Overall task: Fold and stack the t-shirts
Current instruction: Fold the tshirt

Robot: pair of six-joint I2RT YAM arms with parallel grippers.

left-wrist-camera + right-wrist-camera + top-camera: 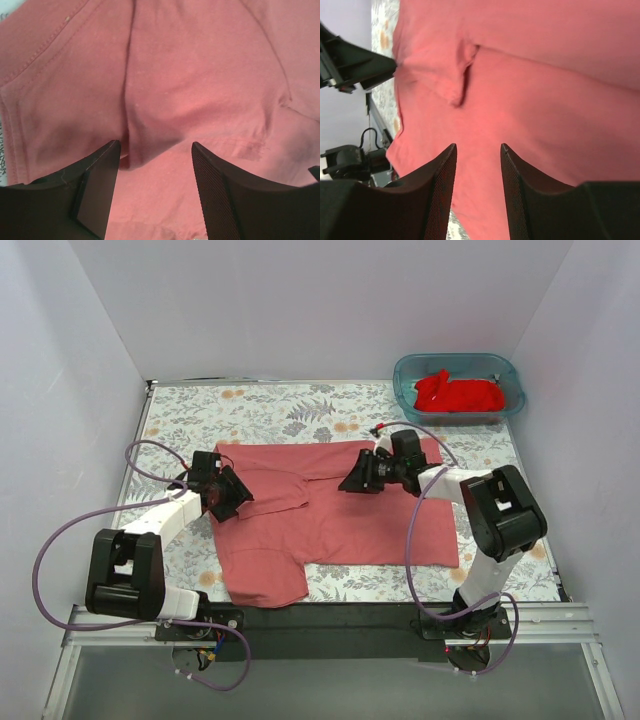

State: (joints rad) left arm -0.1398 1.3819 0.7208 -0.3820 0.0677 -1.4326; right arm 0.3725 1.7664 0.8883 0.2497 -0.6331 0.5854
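The dusty salmon-red t-shirt lies spread on the floral table, partly folded, with a folded flap at the back left. It fills the left wrist view and the right wrist view. The brighter red t-shirt lies crumpled in the teal tub at the back right. My left gripper is open over the shirt's left sleeve area, holding nothing. My right gripper is open above the shirt's upper middle, empty.
The floral table cover shows around the shirt. White walls close in the left, back and right sides. A metal rail runs along the near edge by the arm bases. Purple cables loop beside each arm.
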